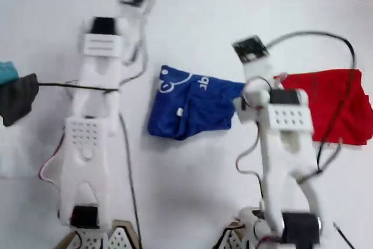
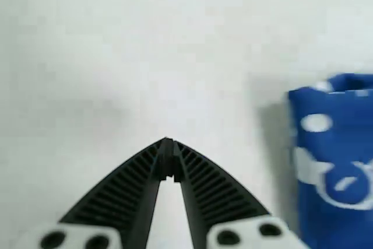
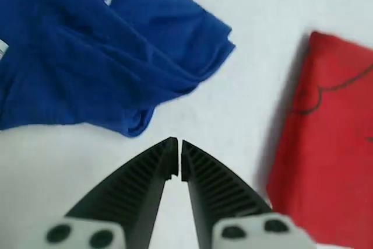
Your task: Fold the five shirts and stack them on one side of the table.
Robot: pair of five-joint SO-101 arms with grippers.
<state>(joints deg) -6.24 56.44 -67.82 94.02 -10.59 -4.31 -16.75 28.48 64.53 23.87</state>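
The blue shirt (image 1: pixel 189 106) lies bunched and loosely folded on the white desk (image 1: pixel 192 190) between the two arms. The red shirt (image 1: pixel 335 106) lies folded flat near the desk's right edge, just past the right arm. The left jaws are closed tip to tip on nothing, over bare desk beside the blue shirt. The right jaws (also pressed together and empty) hang over the gap between the blue and red shirts. A dark grey garment (image 1: pixel 17 97) and a teal one (image 1: pixel 7 73) lie at the left edge.

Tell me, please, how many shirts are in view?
4, it seems: a blue shirt mid-table, a red shirt on the right, a dark garment and a teal one at the left edge. A fifth may be hidden.
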